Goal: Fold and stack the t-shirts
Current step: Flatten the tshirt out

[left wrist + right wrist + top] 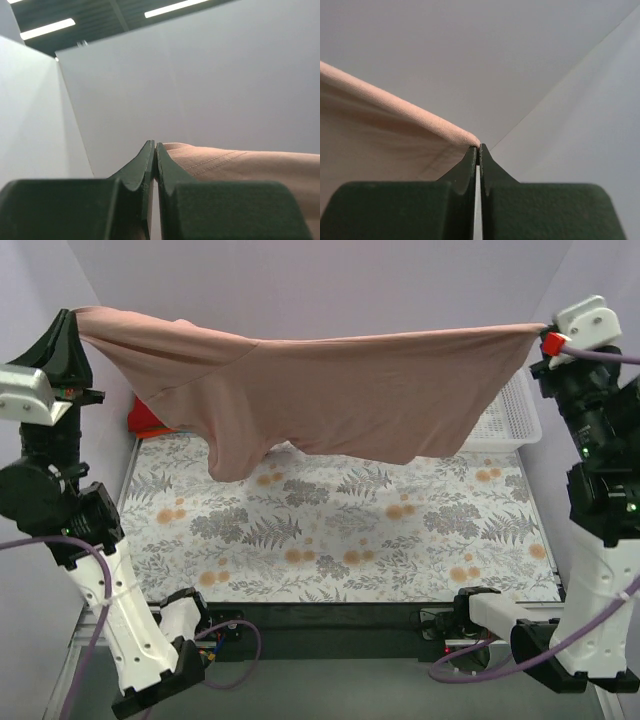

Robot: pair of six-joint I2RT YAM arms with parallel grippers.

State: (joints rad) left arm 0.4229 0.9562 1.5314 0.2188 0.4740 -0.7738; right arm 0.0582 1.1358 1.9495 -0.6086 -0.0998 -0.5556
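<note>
High above the floral table cloth [340, 540], the dusty pink t-shirt [340, 390] hangs stretched like a banner. Its left corner is pinched in the tightly closed fingers of the left gripper [72, 318] and its right corner is clamped the same way in the right gripper [541, 333], while the middle sags and one sleeve droops toward the table. Behind it, a white lattice basket [515, 415] sits at the far right partly hidden by the shirt, and a red cloth [150, 420] peeks out at the far left.
</note>
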